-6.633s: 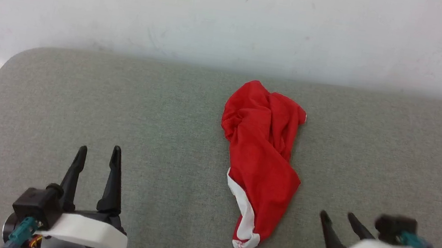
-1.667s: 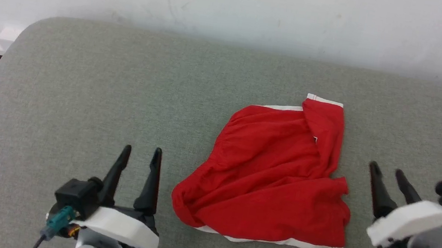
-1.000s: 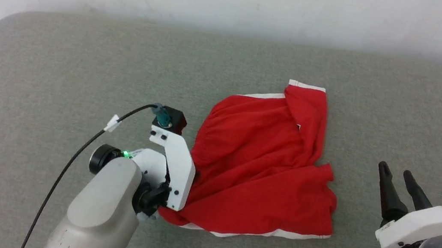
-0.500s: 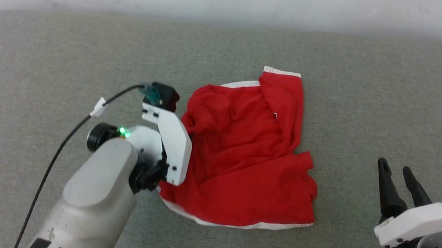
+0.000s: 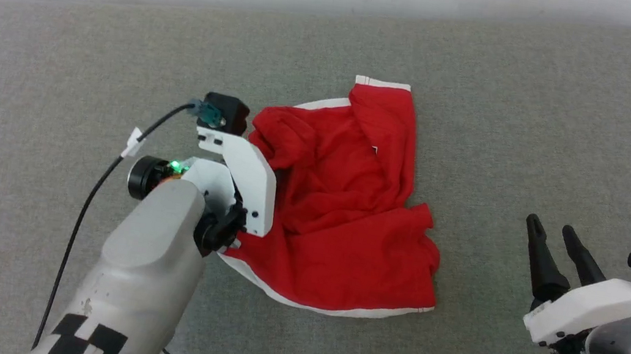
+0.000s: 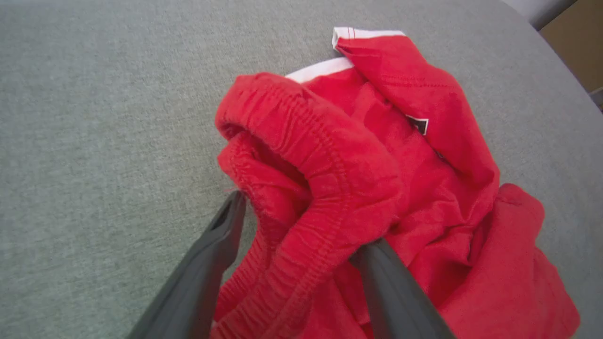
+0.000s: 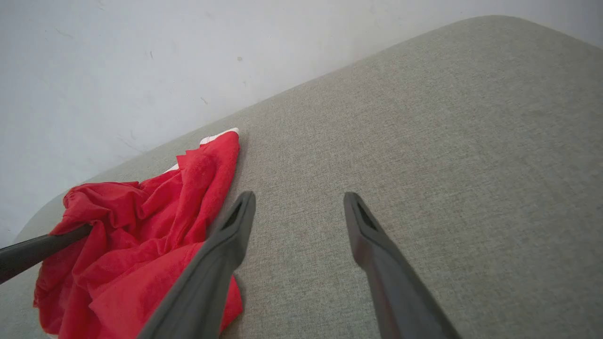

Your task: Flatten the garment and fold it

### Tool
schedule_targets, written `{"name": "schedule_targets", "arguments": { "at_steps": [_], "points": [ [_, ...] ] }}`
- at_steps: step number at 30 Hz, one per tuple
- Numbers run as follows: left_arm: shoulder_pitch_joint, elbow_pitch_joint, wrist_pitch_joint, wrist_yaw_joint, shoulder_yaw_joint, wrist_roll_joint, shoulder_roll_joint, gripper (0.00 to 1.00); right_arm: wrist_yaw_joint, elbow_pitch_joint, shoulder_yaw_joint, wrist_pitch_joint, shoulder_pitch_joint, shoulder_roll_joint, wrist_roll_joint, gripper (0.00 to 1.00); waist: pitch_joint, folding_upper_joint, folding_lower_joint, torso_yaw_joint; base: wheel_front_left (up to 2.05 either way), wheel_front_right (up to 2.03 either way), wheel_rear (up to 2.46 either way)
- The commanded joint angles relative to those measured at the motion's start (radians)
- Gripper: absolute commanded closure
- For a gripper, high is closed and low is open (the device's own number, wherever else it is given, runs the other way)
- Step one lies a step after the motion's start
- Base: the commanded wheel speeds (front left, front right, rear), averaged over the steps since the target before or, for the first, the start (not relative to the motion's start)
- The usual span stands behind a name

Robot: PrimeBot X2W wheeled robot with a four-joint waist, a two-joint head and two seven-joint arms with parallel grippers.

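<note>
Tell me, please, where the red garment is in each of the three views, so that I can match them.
Head view: the garment lies in the centre, crumpled on the grey pad.
Left wrist view: the garment is in the centre and right, bunched between the fingers of the left gripper.
Right wrist view: the garment is at the lower left.
Shared landmark: its white-trimmed corner, at the garment's top in every view.

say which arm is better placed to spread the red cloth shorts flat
Probably left. The left gripper, open, straddles the bunched waistband of the red cloth shorts; the right gripper hangs open over grey fabric surface.
</note>
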Motion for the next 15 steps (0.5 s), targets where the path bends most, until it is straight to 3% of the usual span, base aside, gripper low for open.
{"name": "schedule_targets", "arguments": {
  "at_steps": [1,8,15],
  "points": [
    [-0.025,0.003,-0.018,-0.005,0.008,-0.008,0.001,0.0,-0.001,0.001,-0.004,-0.007,0.001,0.002,0.005,0.0,-0.009,0.0,-0.0002,0.012,0.0,0.0,0.0],
    [0.003,-0.051,-0.178,-0.005,0.099,-0.076,0.036,0.0,-0.001,0.003,-0.007,-0.008,0.027,0.002,0.012,0.0,-0.06,0.0,-0.0002,0.062,0.0,0.0,0.0],
    [0.213,-0.215,-0.305,0.051,0.178,-0.119,0.071,0.0,-0.001,0.001,-0.003,-0.004,0.054,0.002,0.016,0.0,-0.097,0.0,-0.0002,0.106,0.0,0.0,0.0]
  ]
}}
